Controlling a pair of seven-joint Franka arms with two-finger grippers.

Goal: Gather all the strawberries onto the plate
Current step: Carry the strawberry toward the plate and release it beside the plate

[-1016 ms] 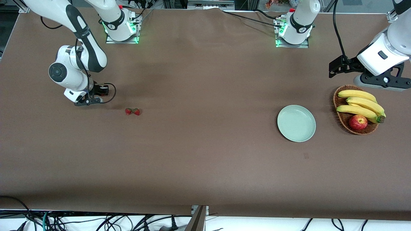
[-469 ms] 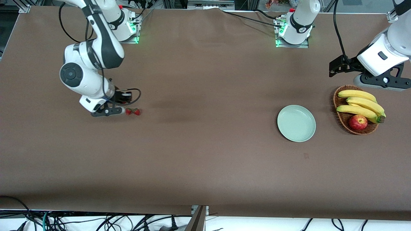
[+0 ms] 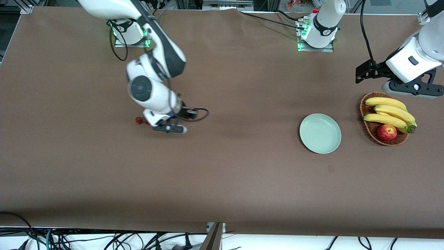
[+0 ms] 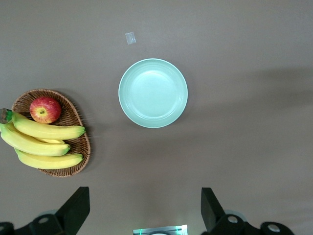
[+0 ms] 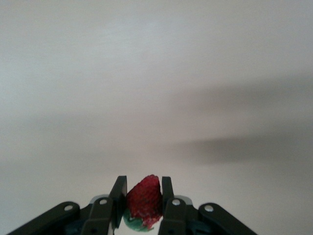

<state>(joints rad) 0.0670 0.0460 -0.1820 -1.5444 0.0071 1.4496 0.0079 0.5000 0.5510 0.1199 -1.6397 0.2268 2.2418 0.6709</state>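
My right gripper [image 3: 170, 129] is shut on one strawberry [image 5: 143, 198], which sits red and cap-down between the fingers [image 5: 119, 193] in the right wrist view; it is held low over the bare table, beside where the berries lie. A second strawberry [image 3: 139, 120] lies on the table toward the right arm's end, partly covered by the right wrist. The third berry is in plain view on the table. The mint-green plate [image 3: 320, 133] is empty toward the left arm's end and also shows in the left wrist view [image 4: 153, 93]. My left gripper [image 4: 144, 215] is open and waits high over the table near the basket.
A brown wicker basket [image 3: 369, 129] with bananas [image 3: 390, 113] and a red-yellow apple [image 3: 386, 132] stands beside the plate at the left arm's end. A small tape mark [image 3: 330, 168] lies nearer the front camera than the plate.
My right arm has swept from the table's right-arm end toward the plate, passing over the two berries on the table; it now covers one of them. The left arm has not moved.
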